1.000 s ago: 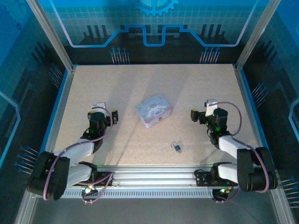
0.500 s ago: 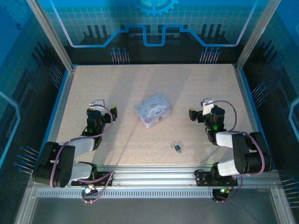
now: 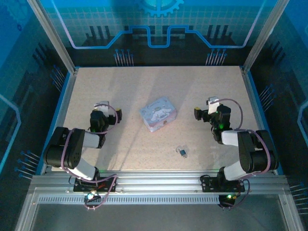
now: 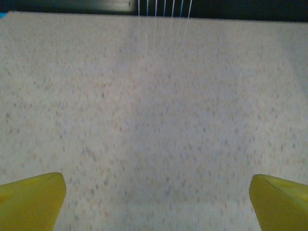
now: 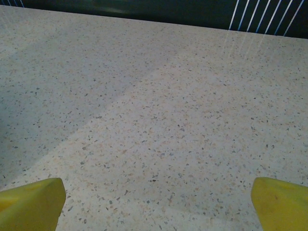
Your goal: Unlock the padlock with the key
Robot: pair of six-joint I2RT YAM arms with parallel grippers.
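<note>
The padlock (image 3: 183,152) is a tiny dark-bluish speck on the table, near the front and right of centre. A small greyish bit touching its upper left looks like the key (image 3: 178,148); the two are too small to tell apart clearly. My left gripper (image 3: 109,110) sits low at the left, open, far from the lock. My right gripper (image 3: 205,108) sits low at the right, open, behind and to the right of the lock. In each wrist view the yellow fingertips (image 4: 33,198) (image 5: 32,202) stand wide apart over bare speckled table.
A pastel blue cartoon-printed tin box (image 3: 158,114) lies in the middle between the two grippers, behind the lock. Blue-edged metal rails and frame posts (image 3: 57,120) border the table. Both arms are folded back close to their bases.
Both arms have moved forward a little over the last second, and the grippers have edged slightly toward the far side. Lock, key and tin box have not moved.
</note>
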